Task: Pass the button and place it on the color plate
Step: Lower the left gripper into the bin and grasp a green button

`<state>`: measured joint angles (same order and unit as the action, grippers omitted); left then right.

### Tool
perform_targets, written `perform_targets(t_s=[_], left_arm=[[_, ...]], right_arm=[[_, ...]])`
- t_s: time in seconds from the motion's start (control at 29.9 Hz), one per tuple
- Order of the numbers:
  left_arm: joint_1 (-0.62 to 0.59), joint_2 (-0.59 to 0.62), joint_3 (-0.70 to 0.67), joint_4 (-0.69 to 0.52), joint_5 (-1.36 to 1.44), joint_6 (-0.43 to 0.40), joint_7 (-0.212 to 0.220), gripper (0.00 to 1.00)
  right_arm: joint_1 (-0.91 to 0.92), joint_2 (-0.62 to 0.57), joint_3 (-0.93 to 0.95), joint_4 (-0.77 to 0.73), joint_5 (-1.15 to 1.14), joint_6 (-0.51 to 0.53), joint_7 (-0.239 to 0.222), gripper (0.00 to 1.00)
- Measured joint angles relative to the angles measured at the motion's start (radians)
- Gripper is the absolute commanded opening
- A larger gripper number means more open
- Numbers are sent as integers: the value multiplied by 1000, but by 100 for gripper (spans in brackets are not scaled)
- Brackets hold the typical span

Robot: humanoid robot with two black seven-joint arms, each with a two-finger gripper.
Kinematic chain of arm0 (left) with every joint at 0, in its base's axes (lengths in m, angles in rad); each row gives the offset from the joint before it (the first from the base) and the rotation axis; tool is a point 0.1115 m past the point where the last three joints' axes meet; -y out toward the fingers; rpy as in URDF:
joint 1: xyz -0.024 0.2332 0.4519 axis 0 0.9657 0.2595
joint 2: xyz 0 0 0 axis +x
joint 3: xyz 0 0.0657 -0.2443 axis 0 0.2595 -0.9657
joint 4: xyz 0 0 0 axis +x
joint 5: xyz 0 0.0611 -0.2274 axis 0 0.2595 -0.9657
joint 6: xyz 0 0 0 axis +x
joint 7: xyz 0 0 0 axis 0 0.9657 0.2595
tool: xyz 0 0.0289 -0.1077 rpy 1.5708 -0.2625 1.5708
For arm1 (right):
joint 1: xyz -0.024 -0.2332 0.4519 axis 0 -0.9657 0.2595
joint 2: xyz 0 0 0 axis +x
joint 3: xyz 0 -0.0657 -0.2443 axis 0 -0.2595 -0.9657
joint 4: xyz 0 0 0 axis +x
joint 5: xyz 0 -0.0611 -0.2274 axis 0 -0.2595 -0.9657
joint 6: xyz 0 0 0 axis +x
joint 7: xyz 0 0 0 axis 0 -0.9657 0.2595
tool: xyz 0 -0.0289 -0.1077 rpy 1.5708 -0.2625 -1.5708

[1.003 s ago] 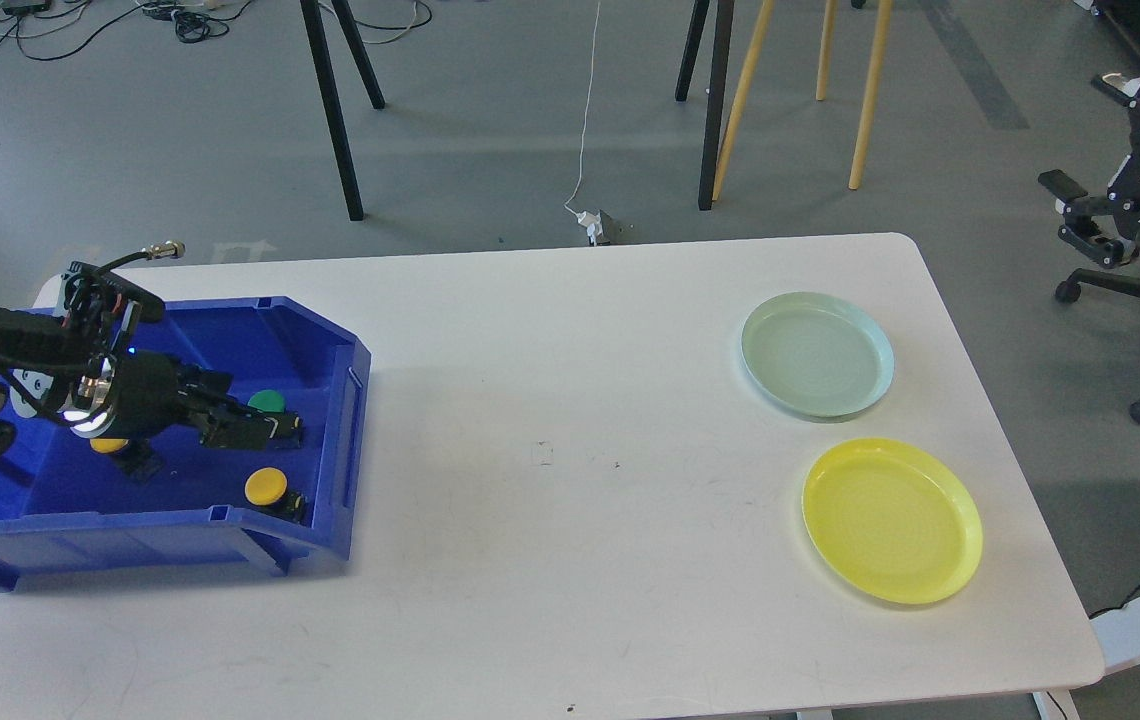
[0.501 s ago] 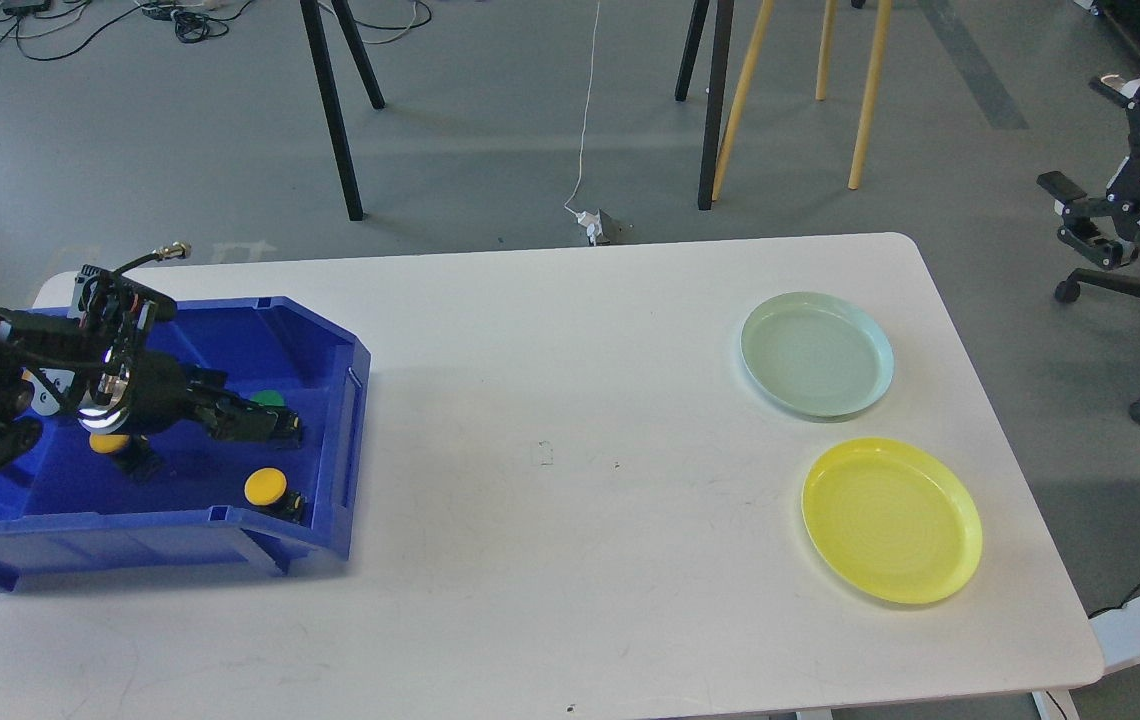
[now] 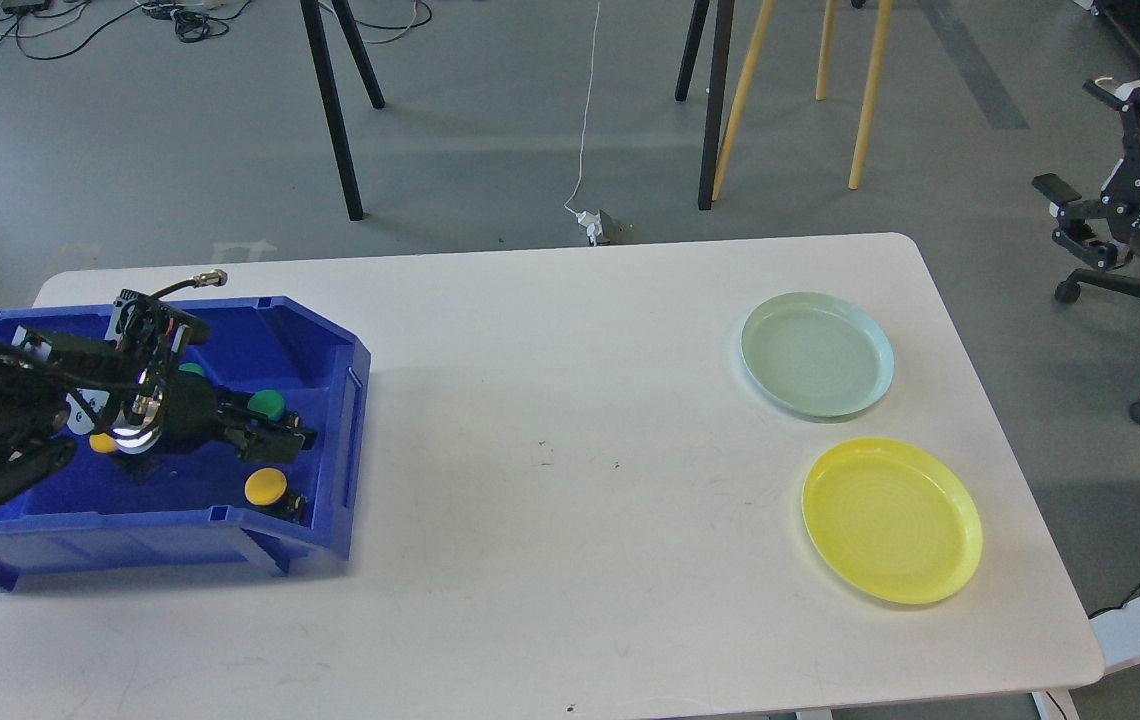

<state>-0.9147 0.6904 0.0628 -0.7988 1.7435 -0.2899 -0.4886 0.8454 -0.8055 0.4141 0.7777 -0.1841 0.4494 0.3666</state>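
Head view, green button (image 3: 267,404) cap-up, left hand (image 3: 282,440) beside

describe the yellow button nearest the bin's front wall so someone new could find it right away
Find the blue bin at the table's left end. Inside it, look at the front right corner, just behind the front wall. The yellow button lies there in the open on a dark base; the green button is farther back by the left gripper, and the other yellow one is half hidden under the arm.

We see a glossy blue plastic bin (image 3: 330,520), smooth plastic plates (image 3: 890,520), and a matt white worktop (image 3: 550,560).
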Motion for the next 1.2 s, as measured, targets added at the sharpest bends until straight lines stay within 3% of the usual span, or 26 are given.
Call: perform_targets(t_s=[0.43, 0.8, 1.04, 1.2], left_arm=[[-1, -10, 2, 59, 23, 42, 0, 63], [18, -12, 3, 82, 47, 50, 0, 29], [20, -11, 2, 80, 49, 52, 0, 20], [18, -1, 1, 75, 48, 57, 0, 28]], right_arm=[[0, -1, 0, 0, 0, 0, 0, 99], [0, 0, 0, 0, 1, 1, 0, 99], [1, 0, 0, 0, 0, 0, 0, 99], [-3, 0, -1, 0, 0, 0, 0, 99]])
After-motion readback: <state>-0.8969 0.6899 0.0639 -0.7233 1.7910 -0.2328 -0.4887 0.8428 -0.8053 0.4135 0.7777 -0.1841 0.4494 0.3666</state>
